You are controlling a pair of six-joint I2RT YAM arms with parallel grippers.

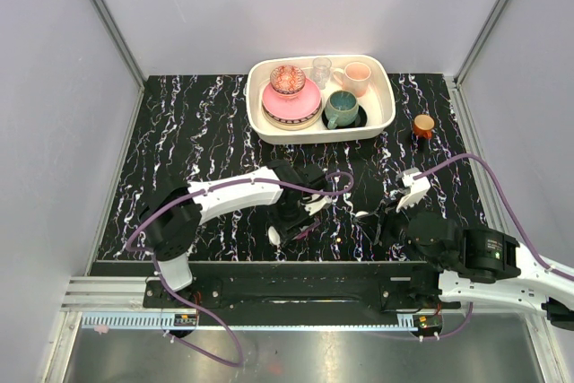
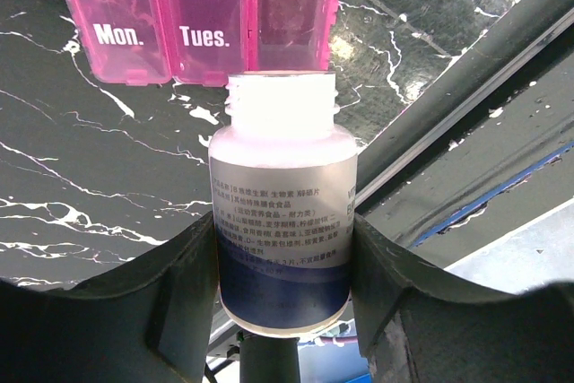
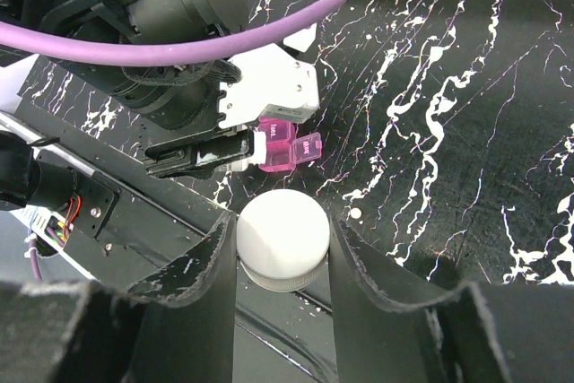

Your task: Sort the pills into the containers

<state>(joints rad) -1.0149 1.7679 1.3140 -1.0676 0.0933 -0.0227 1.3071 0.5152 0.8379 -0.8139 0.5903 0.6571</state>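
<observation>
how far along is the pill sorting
Done: the cap is off, gripped in the right claw, and one compartment of the pink pill box is open. In hand: the left claw holds the open white bottle, mouth toward that compartment. Left: no pills show in it; Mon. and Tues. lids are shut.

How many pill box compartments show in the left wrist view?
3, in a row past the bottle: Mon., then Tues., then an open one rightmost. More could be hidden beyond the frame's top edge.
</observation>
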